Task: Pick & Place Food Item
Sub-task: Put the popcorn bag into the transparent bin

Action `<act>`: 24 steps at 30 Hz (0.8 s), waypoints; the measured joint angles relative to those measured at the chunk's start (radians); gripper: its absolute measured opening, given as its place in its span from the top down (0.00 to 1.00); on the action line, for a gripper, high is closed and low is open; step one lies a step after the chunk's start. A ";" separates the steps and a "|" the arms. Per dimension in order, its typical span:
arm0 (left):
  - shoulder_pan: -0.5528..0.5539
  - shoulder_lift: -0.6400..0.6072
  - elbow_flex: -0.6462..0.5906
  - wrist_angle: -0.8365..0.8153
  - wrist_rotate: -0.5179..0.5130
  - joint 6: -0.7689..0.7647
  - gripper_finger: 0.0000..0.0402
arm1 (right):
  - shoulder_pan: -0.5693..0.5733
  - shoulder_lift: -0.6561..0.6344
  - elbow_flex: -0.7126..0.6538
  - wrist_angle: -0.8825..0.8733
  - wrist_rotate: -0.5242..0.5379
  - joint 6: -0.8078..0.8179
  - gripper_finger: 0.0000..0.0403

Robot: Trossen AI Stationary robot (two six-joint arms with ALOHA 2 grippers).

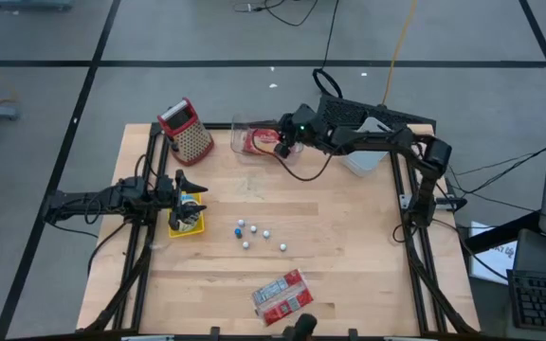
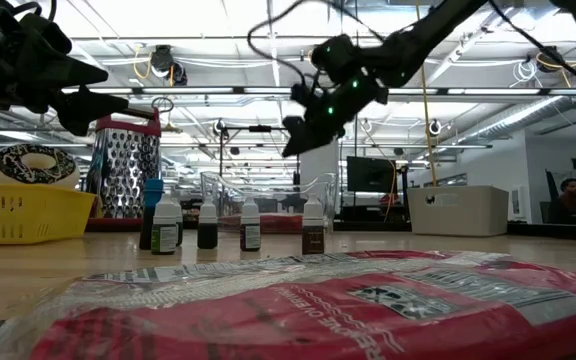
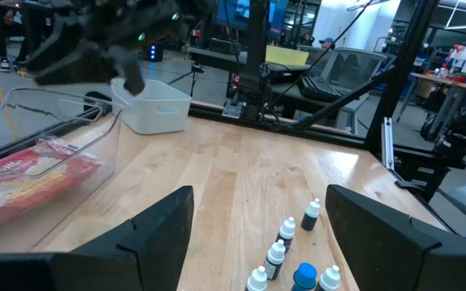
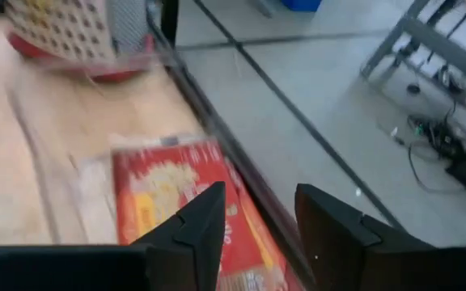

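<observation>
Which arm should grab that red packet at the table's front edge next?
Probably the right. Its gripper is open above the clear bin, nothing held. The left gripper hovers by the yellow basket. The red packet lies right of centre, so nearer the right arm's side.

Clear bin at table far edge, center-left; food packet lies in it. Grater just left of bin, near far-left corner. White tub right of bin, under right arm. Yellow basket at left edge w/ donut in it. Dropper bottles cluster mid-table, right of basket. Second packet at near edge, well apart from bottles.
</observation>
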 joint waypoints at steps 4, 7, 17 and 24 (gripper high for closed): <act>0.000 0.000 0.000 0.000 0.000 0.000 0.30 | 0.032 -0.063 -0.001 -0.026 0.000 0.000 0.63; 0.000 0.000 0.000 0.000 0.000 0.000 0.30 | 0.062 -0.118 -0.001 -0.055 -0.001 0.000 0.63; 0.000 0.000 0.000 0.000 0.000 0.000 0.30 | 0.217 -0.251 -0.001 -0.148 -0.002 -0.023 0.64; 0.000 0.000 0.000 0.000 0.000 0.000 0.30 | 0.344 -0.301 -0.001 -0.187 -0.002 -0.023 0.64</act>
